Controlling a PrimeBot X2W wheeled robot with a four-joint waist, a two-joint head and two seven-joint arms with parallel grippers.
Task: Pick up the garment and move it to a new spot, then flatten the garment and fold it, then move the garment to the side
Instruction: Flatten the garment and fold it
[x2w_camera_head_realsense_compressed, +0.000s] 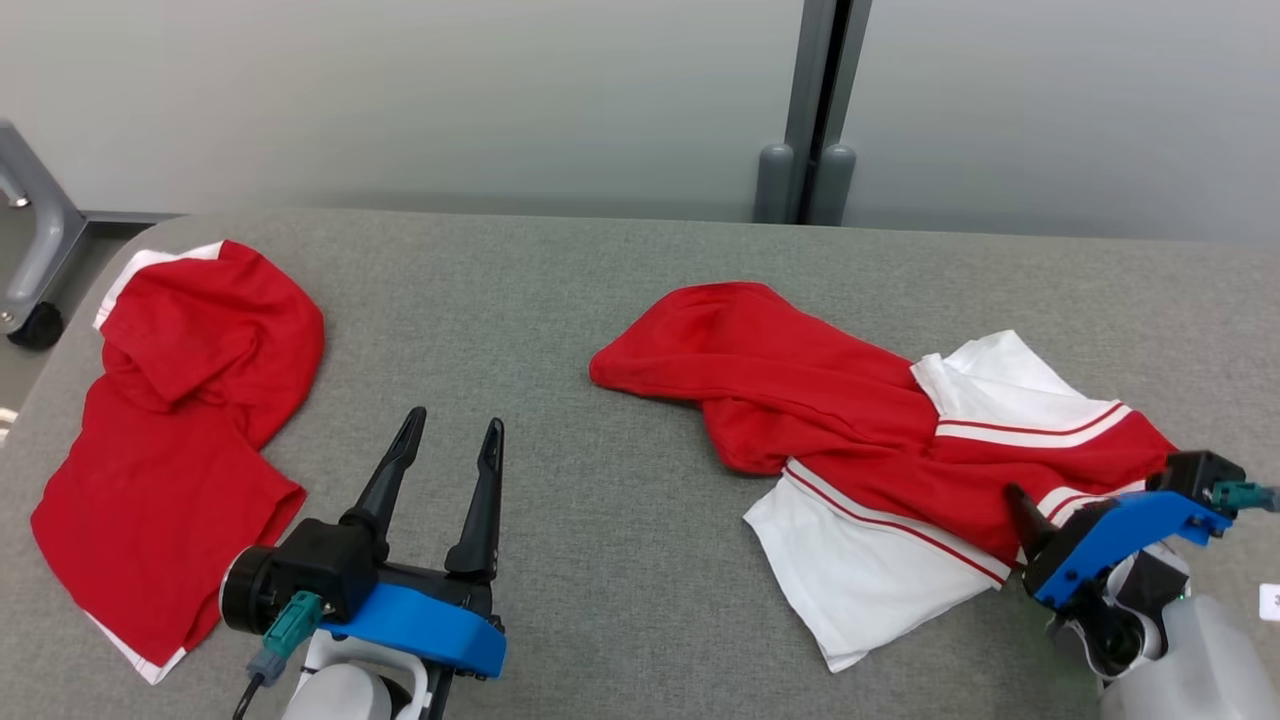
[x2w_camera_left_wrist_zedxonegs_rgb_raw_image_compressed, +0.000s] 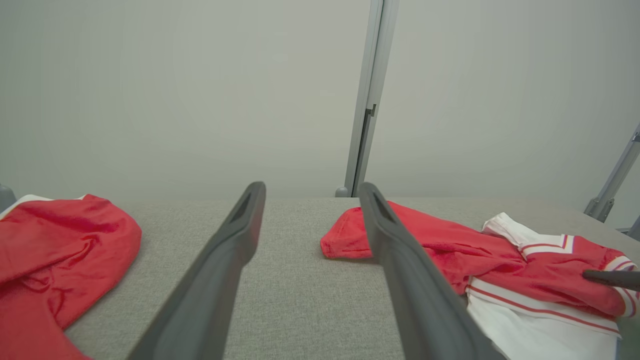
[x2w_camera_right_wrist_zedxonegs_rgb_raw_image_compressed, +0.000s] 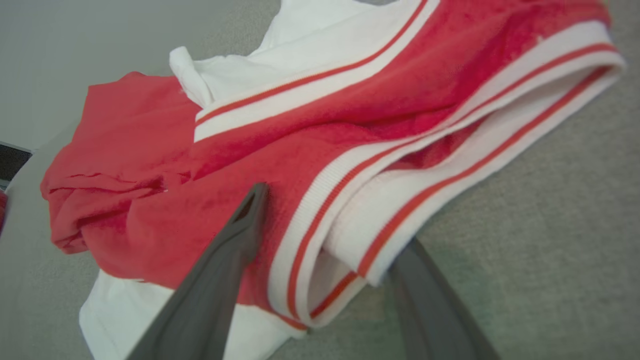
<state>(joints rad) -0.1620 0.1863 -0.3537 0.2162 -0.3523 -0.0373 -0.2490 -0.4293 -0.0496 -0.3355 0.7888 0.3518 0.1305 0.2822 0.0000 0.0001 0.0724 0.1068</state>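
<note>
The garment (x2w_camera_head_realsense_compressed: 850, 420) is a red top with white, red-striped bands, lying crumpled on the right half of the grey table (x2w_camera_head_realsense_compressed: 600, 300). My right gripper (x2w_camera_head_realsense_compressed: 1040, 510) sits at its near right edge. In the right wrist view, this gripper (x2w_camera_right_wrist_zedxonegs_rgb_raw_image_compressed: 332, 220) is open, with one finger over the red cloth (x2w_camera_right_wrist_zedxonegs_rgb_raw_image_compressed: 300, 125) and the other under the striped white band. My left gripper (x2w_camera_head_realsense_compressed: 455, 422) hovers open and empty over bare table at the lower left. The left wrist view shows its fingers (x2w_camera_left_wrist_zedxonegs_rgb_raw_image_compressed: 311, 190) wide apart, with the garment (x2w_camera_left_wrist_zedxonegs_rgb_raw_image_compressed: 500, 260) to their right.
A second red garment (x2w_camera_head_realsense_compressed: 180, 420) lies bunched at the table's left end, also in the left wrist view (x2w_camera_left_wrist_zedxonegs_rgb_raw_image_compressed: 50, 250). A grey post (x2w_camera_head_realsense_compressed: 815, 150) stands against the pale wall behind the table. A grey frame leg with a caster (x2w_camera_head_realsense_compressed: 30, 260) is beyond the left edge.
</note>
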